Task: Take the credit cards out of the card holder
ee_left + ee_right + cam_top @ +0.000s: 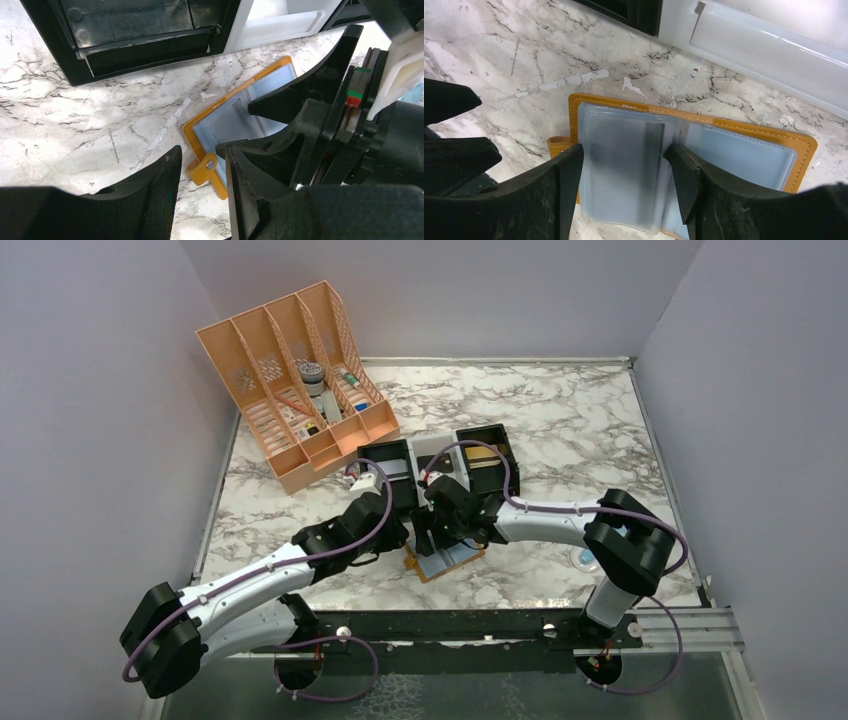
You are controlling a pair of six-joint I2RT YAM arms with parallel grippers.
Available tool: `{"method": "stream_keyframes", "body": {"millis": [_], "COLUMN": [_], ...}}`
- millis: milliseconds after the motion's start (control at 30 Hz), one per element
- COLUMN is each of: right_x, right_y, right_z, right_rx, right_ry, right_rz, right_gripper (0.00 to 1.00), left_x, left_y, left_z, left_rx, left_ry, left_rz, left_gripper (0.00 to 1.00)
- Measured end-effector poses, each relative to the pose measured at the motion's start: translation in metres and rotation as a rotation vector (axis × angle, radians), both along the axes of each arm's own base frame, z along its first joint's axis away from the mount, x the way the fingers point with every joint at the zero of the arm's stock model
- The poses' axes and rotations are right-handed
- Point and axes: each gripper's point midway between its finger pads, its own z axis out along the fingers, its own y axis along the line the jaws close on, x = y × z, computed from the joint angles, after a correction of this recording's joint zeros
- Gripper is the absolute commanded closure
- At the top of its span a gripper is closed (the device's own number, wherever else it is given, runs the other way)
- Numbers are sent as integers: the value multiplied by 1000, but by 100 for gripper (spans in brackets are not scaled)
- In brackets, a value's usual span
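Mustard-tan card holder (724, 150) lies open on the marble counter (524, 50). The right fingers (566, 185) stand wide astride a cloudy sleeve, grip uncertain. The left fingers (155, 195), half parted, hover short of the snap tab (202, 170). A pull could drag the whole holder if nothing pins it.

Most of the card holder (450, 562) is covered from above, and what its cloudy sleeves (619, 165) hold cannot be told.
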Motion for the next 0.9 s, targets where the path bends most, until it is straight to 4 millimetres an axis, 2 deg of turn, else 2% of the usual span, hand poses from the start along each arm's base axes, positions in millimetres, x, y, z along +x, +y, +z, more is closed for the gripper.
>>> {"method": "stream_keyframes", "body": {"millis": [567,900], "right_x": [3,4], "right_y": [1,0], "right_z": [-5,-6], "right_rx": [-118,-134], "right_ry": [-119,-138], "right_rz": [-42,-55], "right_gripper": [31,44], "left_x": [0,-1], "left_y": [1,3], "left_z": [9,6], "left_rx": [-30,-24], "left_ry": [-23,-17], "left_rz": [9,13], "left_gripper": [60,60]}}
